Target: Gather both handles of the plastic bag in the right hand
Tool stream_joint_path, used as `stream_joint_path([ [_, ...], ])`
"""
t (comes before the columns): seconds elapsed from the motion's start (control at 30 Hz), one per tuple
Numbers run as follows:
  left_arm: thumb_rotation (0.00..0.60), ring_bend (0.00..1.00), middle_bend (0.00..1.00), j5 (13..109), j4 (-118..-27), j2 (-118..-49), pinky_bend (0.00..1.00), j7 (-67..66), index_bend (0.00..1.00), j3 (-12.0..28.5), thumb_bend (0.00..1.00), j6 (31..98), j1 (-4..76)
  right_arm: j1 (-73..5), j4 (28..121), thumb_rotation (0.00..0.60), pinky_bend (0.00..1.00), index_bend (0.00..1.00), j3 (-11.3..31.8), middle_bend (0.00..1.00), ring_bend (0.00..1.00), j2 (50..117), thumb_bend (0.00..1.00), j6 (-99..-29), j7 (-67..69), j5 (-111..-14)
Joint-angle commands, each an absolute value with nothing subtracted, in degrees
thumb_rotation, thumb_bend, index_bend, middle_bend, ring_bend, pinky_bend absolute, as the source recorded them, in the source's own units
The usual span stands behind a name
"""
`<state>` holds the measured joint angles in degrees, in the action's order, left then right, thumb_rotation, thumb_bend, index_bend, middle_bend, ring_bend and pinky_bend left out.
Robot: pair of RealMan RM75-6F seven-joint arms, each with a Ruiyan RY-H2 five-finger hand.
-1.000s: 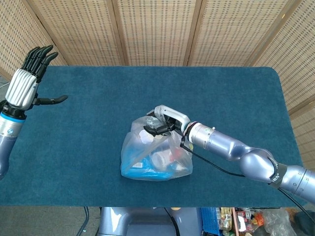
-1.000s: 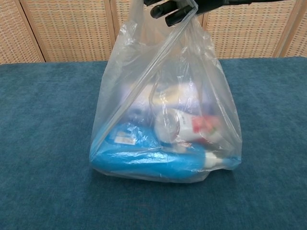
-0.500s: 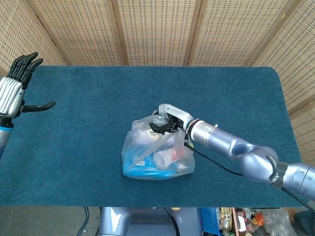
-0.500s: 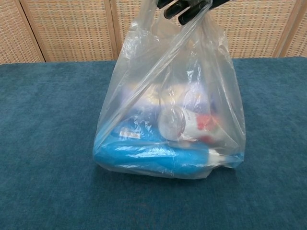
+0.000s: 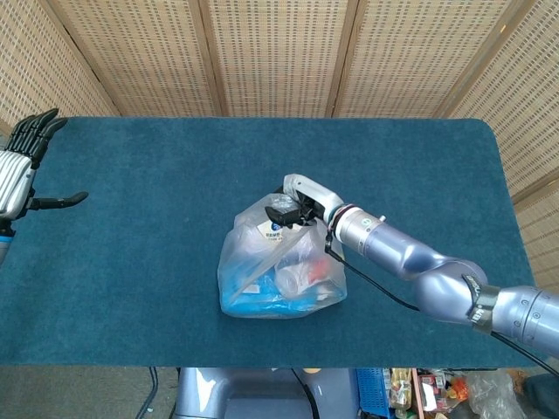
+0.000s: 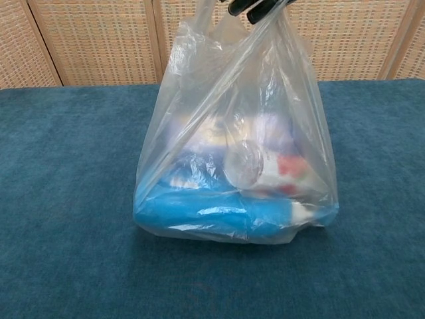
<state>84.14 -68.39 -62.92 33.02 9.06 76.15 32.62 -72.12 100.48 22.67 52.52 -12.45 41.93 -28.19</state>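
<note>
Plastic bag (image 5: 279, 271) on table, handles gathered above — gripped by right hand (image 5: 293, 208)

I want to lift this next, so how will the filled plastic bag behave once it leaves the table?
The plastic bag is thin, crinkled film, so it will probably sag and swing under the right hand. The blue pack and bottle lie loose inside and may shift. It looks moderately heavy at the bottom.

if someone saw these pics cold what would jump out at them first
The clear plastic bag standing in the middle of the blue table, stuffed with a blue pack and bottles. Right above it, the right robot hand holds the bag's handles at the top, pulling the plastic taut. Far off at the table's left edge, the left robot hand hangs with its fingers spread, holding nothing.
</note>
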Motion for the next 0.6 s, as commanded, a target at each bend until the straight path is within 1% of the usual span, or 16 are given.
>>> stream_joint_path([
  [0.03, 0.600, 0.00, 0.00, 83.37, -69.43, -61.85, 0.00, 32.70, 0.00, 8.44, 0.00, 75.45, 31.25, -74.64, 100.44, 0.600, 1.00, 0.86, 20.38, 0.85, 0.75, 52.55, 1.00, -16.04, 41.41, -24.86],
  [0.17, 0.600, 0.00, 0.00, 81.34, -71.09, -60.39, 0.00, 31.02, 0.00, 7.71, 0.00, 74.39, 29.00, -77.17, 100.49, 0.600, 1.00, 0.86, 19.03, 0.85, 0.75, 51.83, 1.00, -17.85, 40.50, -21.84],
  [0.27, 0.600, 0.00, 0.00, 78.46, -74.60, -58.83, 0.00, 28.25, 0.00, 7.09, 0.00, 73.64, 26.38, -79.23, 101.53, 0.600, 1.00, 0.86, 17.84, 0.85, 0.75, 51.06, 1.00, -20.51, 39.55, -18.71],
  [0.4, 0.600, 0.00, 0.00, 73.48, -80.16, -57.88, 0.00, 24.63, 0.00, 6.77, 0.00, 74.45, 22.05, -82.16, 103.91, 0.600, 1.00, 0.86, 16.21, 0.85, 0.75, 50.25, 1.00, -26.05, 37.43, -13.25],
  [0.6, 0.600, 0.00, 0.00, 69.73, -85.20, -58.13, 0.00, 20.89, 0.00, 6.51, 0.00, 76.97, 17.57, -84.95, 106.67, 0.600, 1.00, 0.86, 16.35, 0.85, 0.76, 49.24, 1.00, -30.98, 34.43, -6.97],
])
